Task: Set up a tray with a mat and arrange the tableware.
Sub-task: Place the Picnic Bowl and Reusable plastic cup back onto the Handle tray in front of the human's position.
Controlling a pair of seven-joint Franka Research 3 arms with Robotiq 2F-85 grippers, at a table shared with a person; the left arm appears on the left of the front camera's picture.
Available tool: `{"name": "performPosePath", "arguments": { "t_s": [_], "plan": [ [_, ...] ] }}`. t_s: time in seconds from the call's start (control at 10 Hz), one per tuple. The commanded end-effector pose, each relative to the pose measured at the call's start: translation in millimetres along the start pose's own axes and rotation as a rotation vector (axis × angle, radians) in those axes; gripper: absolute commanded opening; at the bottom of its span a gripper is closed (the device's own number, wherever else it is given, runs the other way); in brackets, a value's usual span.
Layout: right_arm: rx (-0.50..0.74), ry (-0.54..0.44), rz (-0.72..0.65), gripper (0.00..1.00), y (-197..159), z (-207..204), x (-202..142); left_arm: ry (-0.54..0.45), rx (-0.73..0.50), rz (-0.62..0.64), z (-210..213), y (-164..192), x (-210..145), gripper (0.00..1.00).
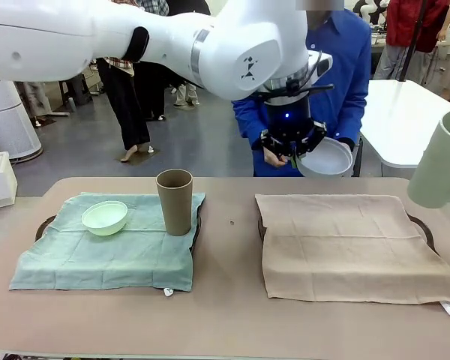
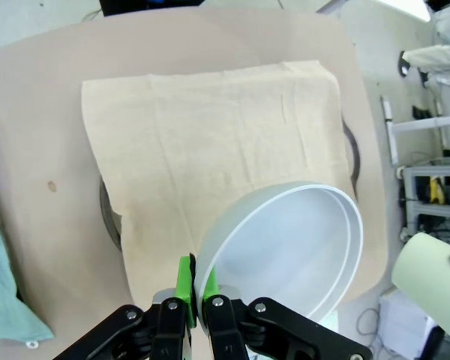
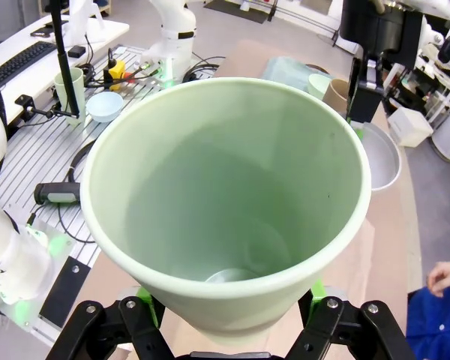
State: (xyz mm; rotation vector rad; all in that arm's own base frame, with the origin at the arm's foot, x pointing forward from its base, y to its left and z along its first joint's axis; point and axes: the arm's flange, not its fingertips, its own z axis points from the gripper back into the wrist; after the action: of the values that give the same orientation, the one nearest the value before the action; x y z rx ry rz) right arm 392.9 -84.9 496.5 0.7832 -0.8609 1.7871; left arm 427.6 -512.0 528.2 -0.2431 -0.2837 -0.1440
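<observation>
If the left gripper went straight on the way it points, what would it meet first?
Probably the beige mat: the left gripper, shut on the white bowl's rim, points down at it. Height above the mat is unclear, and the bowl hangs lower, so it would likely land first.

On the table [image 1: 225,315], the left mat [image 1: 105,251] bears a small bowl [image 1: 105,217] left of a tall cup [image 1: 175,201]; the right mat [image 1: 352,247] lies apart, another bowl [image 1: 326,159] held above its far edge
</observation>
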Motion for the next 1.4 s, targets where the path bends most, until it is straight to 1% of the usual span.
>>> {"name": "performPosePath", "arguments": {
  "t_s": [0.0, 0.1, 0.3, 0.5, 0.8, 1.1, 1.3],
  "plan": [
    [-0.025, -0.058, 0.024, 0.82, -21, -16, -23, 0.029, -0.012, -0.059, -28, 12, -3, 0.04],
    [-0.027, -0.091, 0.018, 0.82, -30, -28, -36, 0.041, -0.037, -0.057, -41, 17, -5, 0.04],
    [-0.018, -0.124, -0.045, 0.82, -46, -48, -55, 0.029, -0.064, -0.055, -55, 27, -4, 0.04],
    [-0.019, -0.118, -0.091, 0.82, -56, -60, -70, 0.035, -0.078, -0.058, -70, 32, -4, 0.04],
    [-0.042, -0.111, -0.160, 0.82, -66, -68, -100, 0.074, -0.081, -0.056, -96, 37, -1, 0.04],
    [-0.036, -0.089, -0.186, 0.82, -74, -73, -138, 0.101, -0.074, -0.057, -122, 42, 2, 0.04],
    [-0.033, -0.088, -0.196, 0.82, -76, -80, -160, 0.102, -0.081, -0.056, -130, 45, 3, 0.04]
  ]
}}
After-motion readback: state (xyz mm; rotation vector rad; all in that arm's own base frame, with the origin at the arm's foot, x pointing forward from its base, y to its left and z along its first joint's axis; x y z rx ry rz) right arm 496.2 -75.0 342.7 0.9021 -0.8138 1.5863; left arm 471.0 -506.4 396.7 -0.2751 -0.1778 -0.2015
